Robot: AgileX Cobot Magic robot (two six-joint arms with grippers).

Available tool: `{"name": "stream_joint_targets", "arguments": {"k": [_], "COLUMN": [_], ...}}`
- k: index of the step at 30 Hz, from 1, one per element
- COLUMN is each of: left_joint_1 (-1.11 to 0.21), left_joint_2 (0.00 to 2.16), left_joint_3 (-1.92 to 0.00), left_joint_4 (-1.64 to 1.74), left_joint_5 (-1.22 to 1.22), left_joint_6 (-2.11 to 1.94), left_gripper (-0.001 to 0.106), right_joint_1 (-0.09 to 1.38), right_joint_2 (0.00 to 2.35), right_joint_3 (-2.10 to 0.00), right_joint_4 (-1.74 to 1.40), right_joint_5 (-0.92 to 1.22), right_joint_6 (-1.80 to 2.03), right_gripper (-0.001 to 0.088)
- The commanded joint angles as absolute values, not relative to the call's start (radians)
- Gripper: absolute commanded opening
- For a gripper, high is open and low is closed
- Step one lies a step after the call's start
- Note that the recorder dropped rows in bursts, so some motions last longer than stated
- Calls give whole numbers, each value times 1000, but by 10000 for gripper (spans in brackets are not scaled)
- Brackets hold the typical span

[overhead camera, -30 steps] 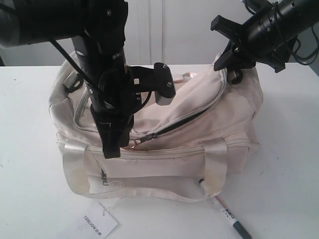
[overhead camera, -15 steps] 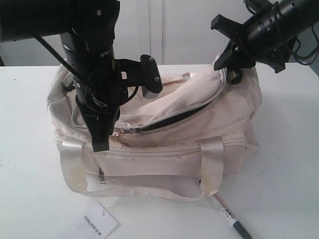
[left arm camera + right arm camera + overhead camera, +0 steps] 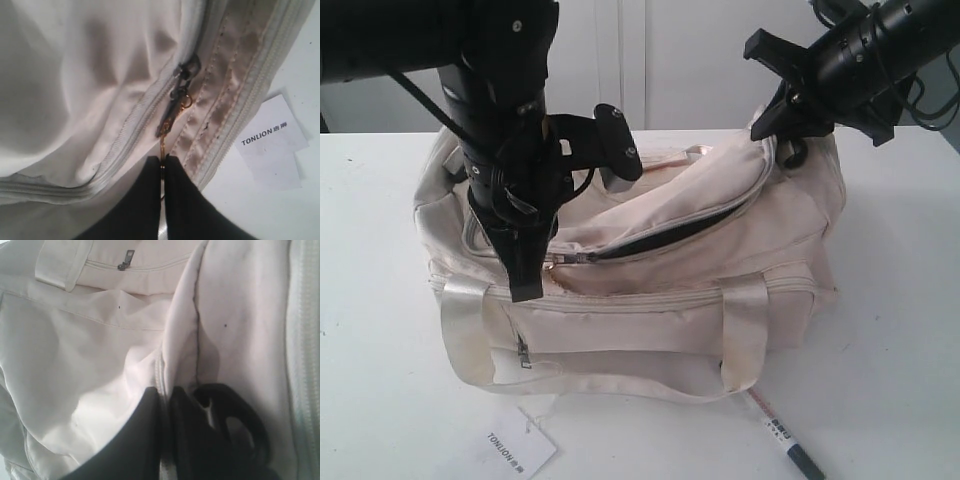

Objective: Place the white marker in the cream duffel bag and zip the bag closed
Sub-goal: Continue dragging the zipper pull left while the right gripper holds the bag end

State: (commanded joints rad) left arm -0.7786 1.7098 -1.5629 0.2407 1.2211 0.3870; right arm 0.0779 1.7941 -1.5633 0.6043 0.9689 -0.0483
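The cream duffel bag (image 3: 660,305) lies on the white table, its top zip partly undone and showing a dark slit (image 3: 670,235). My left gripper (image 3: 525,288) points down at the bag's front left and is shut on the gold zipper pull (image 3: 173,114), just below the grey slider (image 3: 187,67). My right gripper (image 3: 767,122) is shut on a fold of the bag's fabric (image 3: 182,347) at the far right end, beside a black strap ring (image 3: 237,412). The white marker (image 3: 775,428) lies on the table in front of the bag's right corner, dark cap toward the near edge.
A white paper tag (image 3: 520,448) printed TONLION lies on the table in front of the bag's left corner, also seen as the tag (image 3: 272,140) in the left wrist view. The bag's satin handle (image 3: 740,335) hangs down its front.
My left gripper has moved left with the zipper pull, dragging the slider along, and the dark slit has grown longer. The right gripper has kept its place.
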Motion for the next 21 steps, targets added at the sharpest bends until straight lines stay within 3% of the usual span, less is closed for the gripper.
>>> {"name": "stream_joint_targets", "arguments": {"k": [11, 21], "left_joint_1": [-779, -731], "left_joint_2": [1698, 1655], "left_joint_3": [-1417, -1407], "left_joint_4": [344, 391], "left_joint_5": [1221, 1221], "left_joint_6": [350, 288], "left_gripper": [0, 0], "right_joint_1": [78, 78], "right_joint_2": [1794, 1794], "right_joint_3": [-1563, -1563], "right_joint_4": [540, 434], "right_joint_5": [954, 956], "right_joint_6": [-41, 5], "right_gripper": [0, 0]}}
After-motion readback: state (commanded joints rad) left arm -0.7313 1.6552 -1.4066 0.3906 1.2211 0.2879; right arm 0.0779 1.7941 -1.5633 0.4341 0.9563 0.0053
